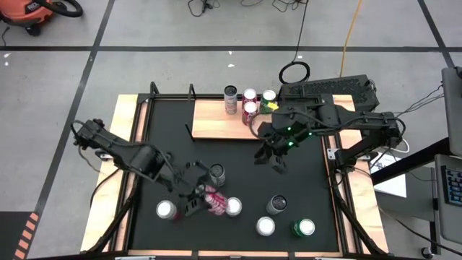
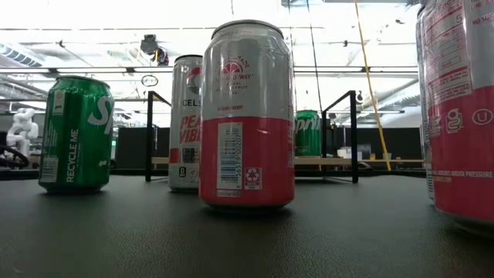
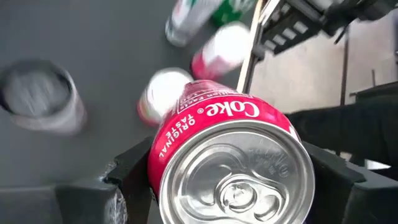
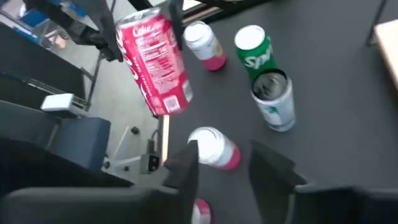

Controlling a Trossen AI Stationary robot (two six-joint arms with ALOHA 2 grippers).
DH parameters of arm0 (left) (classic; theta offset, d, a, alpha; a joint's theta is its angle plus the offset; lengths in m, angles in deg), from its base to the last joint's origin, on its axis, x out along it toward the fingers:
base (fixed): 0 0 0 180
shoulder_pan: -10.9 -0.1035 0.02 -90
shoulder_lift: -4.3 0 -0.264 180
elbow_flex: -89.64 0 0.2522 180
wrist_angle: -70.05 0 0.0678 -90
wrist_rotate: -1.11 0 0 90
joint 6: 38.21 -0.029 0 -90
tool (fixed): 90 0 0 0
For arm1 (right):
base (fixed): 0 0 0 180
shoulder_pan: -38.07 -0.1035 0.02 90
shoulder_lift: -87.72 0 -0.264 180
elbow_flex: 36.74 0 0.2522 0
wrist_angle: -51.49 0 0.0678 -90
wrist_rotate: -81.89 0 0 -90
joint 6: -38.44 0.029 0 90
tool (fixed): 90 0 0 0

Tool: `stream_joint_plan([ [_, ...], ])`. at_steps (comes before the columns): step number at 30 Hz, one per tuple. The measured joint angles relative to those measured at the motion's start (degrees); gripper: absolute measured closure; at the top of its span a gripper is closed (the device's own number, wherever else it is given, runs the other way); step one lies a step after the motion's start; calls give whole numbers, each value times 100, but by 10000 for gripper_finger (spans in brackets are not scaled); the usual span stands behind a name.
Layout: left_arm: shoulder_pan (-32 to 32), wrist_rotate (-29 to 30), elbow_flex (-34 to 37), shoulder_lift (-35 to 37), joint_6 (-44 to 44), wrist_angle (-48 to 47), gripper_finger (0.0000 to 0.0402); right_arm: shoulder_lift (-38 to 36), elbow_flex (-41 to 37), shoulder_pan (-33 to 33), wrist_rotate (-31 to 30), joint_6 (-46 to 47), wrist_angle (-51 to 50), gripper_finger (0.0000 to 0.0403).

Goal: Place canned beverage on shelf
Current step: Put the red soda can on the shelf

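Left gripper (image 1: 204, 196) clamped around a red aluminium Coke can (image 1: 214, 198) near the front-left of the black mat (image 1: 238, 159), fingers on both sides of the body in the left wrist view, silver top and pull tab facing the camera. Looks lifted and tipped off vertical in the right wrist view, long axis leaning, not standing on the mat

Flat light-brown wooden shelf board (image 1: 213, 119) sits at the far edge of the mat, well apart from the held can, up and to the right from the left gripper. Already carrying several upright cans bunched at its right end, left part bare, so probably room there. Guessing the carry goes diagonally across the mat, with the can needing to come back upright before setting down

Right gripper (image 1: 268, 154) hovering over mid-mat just in front of the shelf, fingers spread and holding nothing, nearer to the shelf but not the one carrying

More loose cans standing near the front edge, close to the lift-off spot
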Motion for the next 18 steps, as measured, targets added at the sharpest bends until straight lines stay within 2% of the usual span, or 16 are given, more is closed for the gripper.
stream_joint_plan([
  [9, -513, 153, -460, 18, -1513, 98, 111, 376, 0, -500, 161, 483, 1192, 153],
  [15, -669, 139, -460, 11, -2305, 539, 111, 454, 0, -651, -323, 187, 1425, 91],
  [18, -678, 135, -458, 11, -2663, 763, 111, 481, 0, -647, -352, 171, 1461, 70],
])
